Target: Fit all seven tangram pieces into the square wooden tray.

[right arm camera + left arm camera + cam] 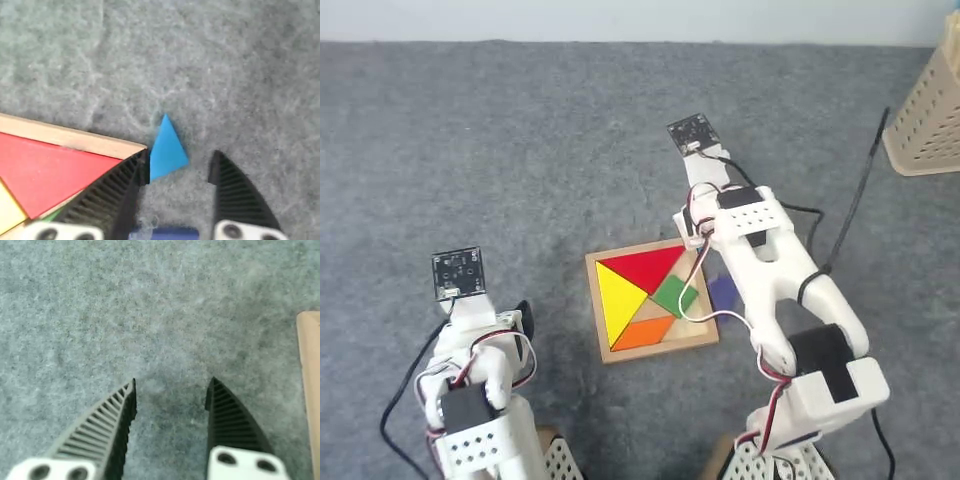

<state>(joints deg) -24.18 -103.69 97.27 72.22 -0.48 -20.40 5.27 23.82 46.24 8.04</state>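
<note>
Black ribbed fingers [122, 187] of the right hand [180, 161]: spread wide, gripping nothing.
Blue triangle [167, 149]: flat on the tabletop [520, 150] between those fingers, close against one fingertip and apart from the other; contact cannot be told. It lies just outside a corner of the tray [75, 138].
Dark blue piece [162, 232]: on the tabletop between the finger bases, mostly hidden.
Tray, high view: wooden square at centre frame, just left of the right arm [775, 275].
Tray contents:
- red triangle [645, 268] along the upper side
- yellow triangle [617, 298] along the left side
- green square [676, 296] right of centre
- orange piece [643, 333] along the lower side
- bare wood between the orange piece and the green square

Left hand [172, 387]: wide open and empty, over bare grey tabletop at lower left of the high view, well apart from the pieces. The tray's edge is near it, off to one side.
Beige basket [930, 110]: upper right of the high view.
</note>
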